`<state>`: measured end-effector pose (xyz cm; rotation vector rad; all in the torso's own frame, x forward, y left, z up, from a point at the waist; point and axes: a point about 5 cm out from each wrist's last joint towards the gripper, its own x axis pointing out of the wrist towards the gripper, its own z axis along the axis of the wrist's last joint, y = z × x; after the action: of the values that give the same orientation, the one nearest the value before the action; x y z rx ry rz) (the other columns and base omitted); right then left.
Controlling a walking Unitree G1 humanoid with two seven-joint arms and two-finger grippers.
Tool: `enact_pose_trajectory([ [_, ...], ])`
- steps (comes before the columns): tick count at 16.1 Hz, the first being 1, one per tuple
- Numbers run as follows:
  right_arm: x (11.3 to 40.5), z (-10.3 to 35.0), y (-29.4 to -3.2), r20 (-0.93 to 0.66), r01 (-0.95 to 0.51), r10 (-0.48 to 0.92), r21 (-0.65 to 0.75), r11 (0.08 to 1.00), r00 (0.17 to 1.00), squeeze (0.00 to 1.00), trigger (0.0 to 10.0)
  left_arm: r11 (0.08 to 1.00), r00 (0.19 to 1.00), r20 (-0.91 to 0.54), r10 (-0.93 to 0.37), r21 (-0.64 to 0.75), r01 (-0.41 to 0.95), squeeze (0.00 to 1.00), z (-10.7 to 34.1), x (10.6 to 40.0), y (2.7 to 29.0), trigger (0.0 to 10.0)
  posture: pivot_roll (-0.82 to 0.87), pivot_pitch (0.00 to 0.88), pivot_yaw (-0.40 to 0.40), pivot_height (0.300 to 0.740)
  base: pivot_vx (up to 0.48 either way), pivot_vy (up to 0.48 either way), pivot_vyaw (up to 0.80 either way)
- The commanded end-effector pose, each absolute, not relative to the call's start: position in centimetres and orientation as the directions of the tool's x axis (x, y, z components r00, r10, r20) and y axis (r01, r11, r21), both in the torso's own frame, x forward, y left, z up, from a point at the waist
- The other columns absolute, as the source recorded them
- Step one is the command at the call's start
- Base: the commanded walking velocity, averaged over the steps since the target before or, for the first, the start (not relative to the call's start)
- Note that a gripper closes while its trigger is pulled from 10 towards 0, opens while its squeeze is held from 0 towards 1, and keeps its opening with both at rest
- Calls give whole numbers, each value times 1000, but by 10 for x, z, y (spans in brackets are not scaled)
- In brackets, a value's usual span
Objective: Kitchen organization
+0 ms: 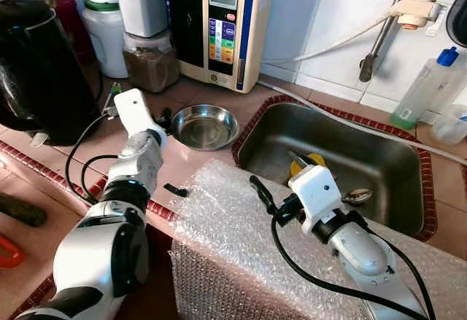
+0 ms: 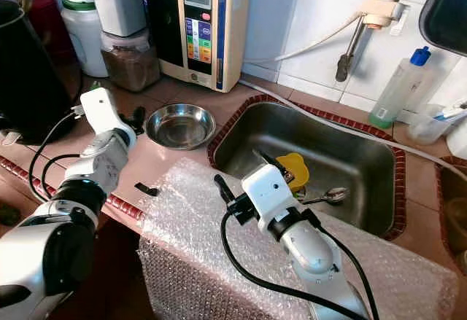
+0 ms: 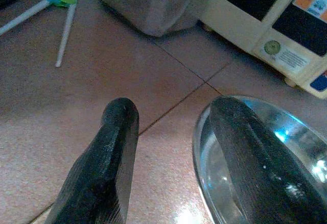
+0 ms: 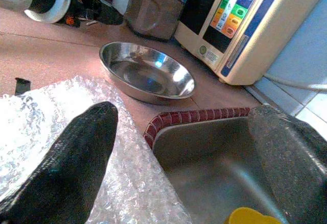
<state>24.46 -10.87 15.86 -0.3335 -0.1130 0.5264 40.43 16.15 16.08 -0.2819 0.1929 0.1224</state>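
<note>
From the head views, the steel bowl [image 1: 203,126] stands on the counter [image 1: 87,156] beside the sink [image 1: 398,181]; a spoon [image 1: 356,196] and a yellow thing [image 1: 310,164] lie inside the sink.

In the left wrist view, the left gripper [image 3: 176,137] is spread wide, one finger over the bowl's rim, not yet gripping.

In the right wrist view, the right gripper [image 4: 199,142] is wide open and empty above the sink's edge and the bubble wrap [image 4: 46,112]. I judge that the tidying has hardly started.

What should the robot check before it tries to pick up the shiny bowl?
1. Left pincer open: ok, its fingers are spread.
2. One finger over the round shiny steel bowl, one outside its rim: ok.
3. Bowl empty: ok.
4. Bowl upright on the reddish tiled counter: ok.
5. Right pincer out of the way: ok, it is open over the bubble wrap sheet at the edge of the steel sink.
6. Fingers touching the rim: cannot tell.
</note>
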Motion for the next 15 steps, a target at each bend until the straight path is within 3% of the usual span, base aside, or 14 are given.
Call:
enact_pose_trajectory([
  [1,244,156,-109,10,-480,515,-348,805,857,157,10000,968,975,-215,49,-230,-99,0,160,405,149,10000,58,0,-39,740,0,0,0],
  [5,243,156,-109,4,-485,520,-354,800,854,157,10000,984,957,-290,3,-171,-55,0,141,399,132,10000,47,0,-37,740,0,0,0],
  [10,242,156,-108,5,-484,520,-356,799,854,157,10000,990,932,-360,32,-115,-79,0,125,393,136,10000,44,0,-30,740,0,0,0],
  [13,241,156,-107,5,-484,519,-356,800,855,157,10000,987,940,-333,78,-104,-119,0,129,394,148,10000,47,0,-27,740,0,0,0],
  [15,242,155,-106,6,-486,522,-358,797,853,157,10000,987,969,-234,80,-119,-110,0,148,401,150,10000,55,0,-30,740,0,0,0],
])
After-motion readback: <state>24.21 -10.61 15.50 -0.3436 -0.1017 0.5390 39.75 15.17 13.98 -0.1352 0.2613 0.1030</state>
